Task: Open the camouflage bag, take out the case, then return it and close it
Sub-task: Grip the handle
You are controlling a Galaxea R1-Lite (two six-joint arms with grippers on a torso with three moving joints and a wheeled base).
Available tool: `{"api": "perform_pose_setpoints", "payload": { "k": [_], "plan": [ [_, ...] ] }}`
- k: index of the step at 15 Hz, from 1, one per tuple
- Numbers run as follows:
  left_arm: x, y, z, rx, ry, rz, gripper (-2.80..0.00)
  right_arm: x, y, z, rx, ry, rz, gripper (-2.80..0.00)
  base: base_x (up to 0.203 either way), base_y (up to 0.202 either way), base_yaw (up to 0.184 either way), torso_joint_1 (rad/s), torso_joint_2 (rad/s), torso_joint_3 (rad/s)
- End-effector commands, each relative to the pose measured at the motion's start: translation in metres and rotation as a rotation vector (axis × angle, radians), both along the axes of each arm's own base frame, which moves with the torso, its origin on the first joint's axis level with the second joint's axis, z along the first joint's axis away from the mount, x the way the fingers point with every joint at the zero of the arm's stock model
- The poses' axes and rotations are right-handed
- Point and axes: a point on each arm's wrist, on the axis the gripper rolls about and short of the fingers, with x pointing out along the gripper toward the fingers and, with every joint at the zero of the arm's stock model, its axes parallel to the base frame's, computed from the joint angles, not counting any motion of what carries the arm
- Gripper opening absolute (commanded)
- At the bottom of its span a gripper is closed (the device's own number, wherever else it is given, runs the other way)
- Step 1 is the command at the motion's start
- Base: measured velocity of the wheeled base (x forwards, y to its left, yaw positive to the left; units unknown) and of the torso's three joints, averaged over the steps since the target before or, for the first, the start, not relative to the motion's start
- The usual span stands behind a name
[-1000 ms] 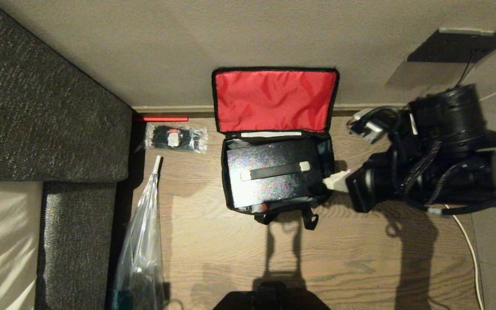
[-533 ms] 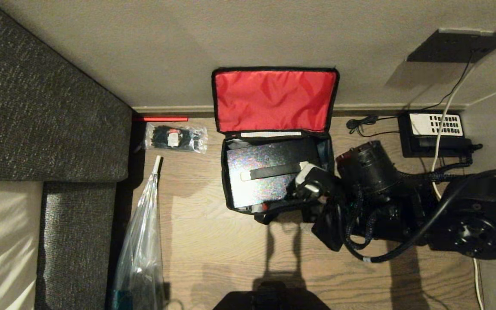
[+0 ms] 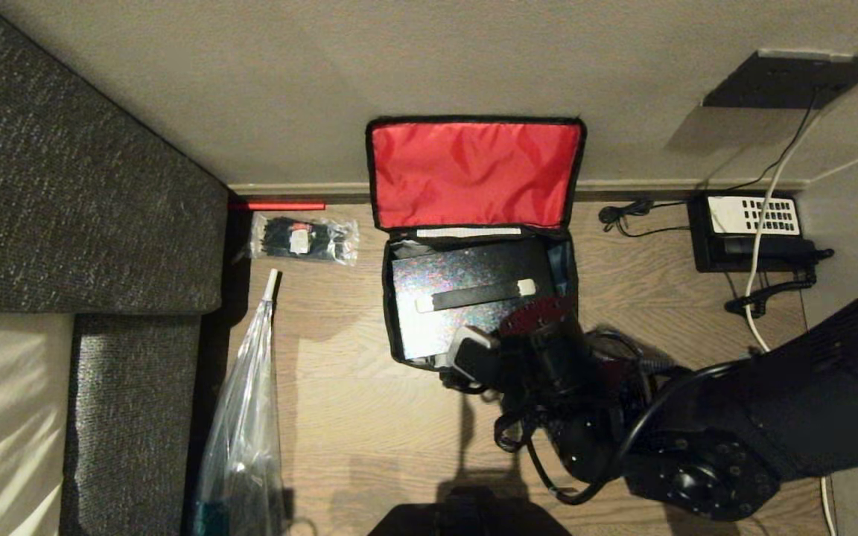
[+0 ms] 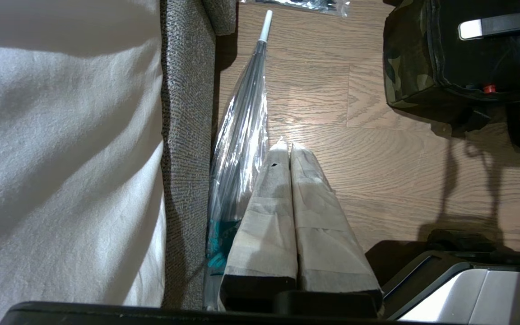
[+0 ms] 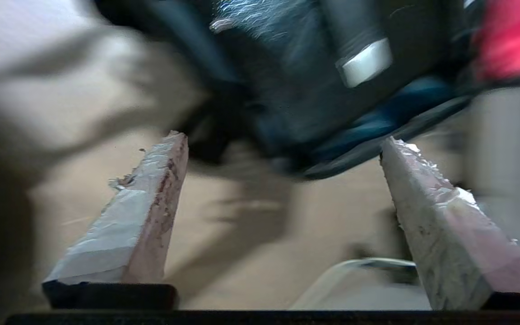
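- Two grippers: right gripper (image 5: 282, 149) has its jaws spread wide and empty, hovering at the bag's (image 3: 564, 264) near right corner; left gripper (image 4: 290, 146) has its fingers pressed together, holding nothing, parked over floor (image 4: 377, 149) beside the sofa (image 4: 188, 135).
- Case (image 3: 466, 298) lies inside the open bag, handle (image 3: 475, 295) up, red lid (image 3: 474, 173) leaning on the wall.
- Risk: wide jaws could snag the bag's rim or strap instead of the handle and drag the whole bag.
- Head view shows the phone (image 3: 749, 231); left wrist view alone shows the camouflage side and the case's red dot (image 4: 489, 88).
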Motion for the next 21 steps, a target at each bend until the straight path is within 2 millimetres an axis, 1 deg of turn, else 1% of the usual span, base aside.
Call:
{"api": "perform_pose_setpoints", "payload": {
  "k": [1, 2, 4, 5, 8, 9, 11, 13, 14, 15, 18, 21],
  "plan": [
    [0.0, 0.0, -0.001, 0.0, 0.001, 0.001, -2.8, 0.007, 0.014, -0.024, -0.124, -0.083, 0.003, 0.0, 0.0, 0.0, 0.0, 0.0, 0.0, 0.0],
    [0.0, 0.0, -0.001, -0.001, 0.001, 0.002, -2.8, 0.011, 0.018, -0.028, -0.115, -0.115, -0.017, 0.0, 0.0, 0.0, 0.0, 0.0, 0.0, 0.0],
    [0.0, 0.0, -0.001, 0.0, 0.001, 0.003, -2.8, 0.022, 0.031, -0.054, -0.073, -0.19, -0.051, 0.0, 0.0, 0.0, 0.0, 0.0, 0.0, 0.0],
    [0.0, 0.0, -0.001, 0.0, 0.001, 0.001, -2.8, 0.027, 0.034, -0.06, -0.057, -0.227, -0.065, 0.0, 0.0, 0.0, 0.0, 0.0, 0.0, 0.0],
    [0.0, 0.0, -0.001, -0.001, 0.0, 0.003, -2.8, 0.047, 0.041, -0.057, -0.033, -0.309, -0.099, 0.0, 0.0, 0.0, 0.0, 0.0, 0.0, 0.0],
    [0.0, 0.0, -0.001, 0.0, 0.001, 0.003, -2.8, 0.052, 0.04, -0.058, -0.065, -0.33, -0.104, 0.0, 0.0, 0.0, 0.0, 0.0, 0.0, 0.0],
    [0.0, 0.0, -0.001, 0.0, 0.001, 0.003, -2.8, 0.065, 0.035, -0.05, -0.085, -0.374, -0.113, 0.0, 0.0, 0.0, 0.0, 0.0, 0.0, 0.0],
    [0.0, 0.0, -0.001, 0.0, 0.001, 0.003, -2.8, 0.074, 0.026, -0.045, -0.154, -0.381, -0.129, 0.0, 0.0, 0.0, 0.0, 0.0, 0.0, 0.0],
    [0.0, 0.0, -0.001, 0.0, 0.001, 0.001, -2.8, 0.078, 0.027, -0.042, -0.143, -0.397, -0.13, 0.0, 0.0, 0.0, 0.0, 0.0, 0.0, 0.0],
    [0.0, 0.0, -0.001, 0.0, 0.001, 0.001, -2.8, 0.085, 0.026, -0.045, -0.152, -0.404, -0.117, 0.0, 0.0, 0.0, 0.0, 0.0, 0.0, 0.0],
    [0.0, 0.0, -0.001, 0.0, 0.001, 0.002, -2.8, 0.093, 0.029, -0.052, -0.149, -0.426, -0.048, 0.0, 0.0, 0.0, 0.0, 0.0, 0.0, 0.0],
    [0.0, 0.0, -0.001, -0.001, 0.0, 0.002, -2.8, 0.098, 0.033, -0.063, -0.14, -0.445, 0.038, 0.0, 0.0, 0.0, 0.0, 0.0, 0.0, 0.0]
  ]
}}
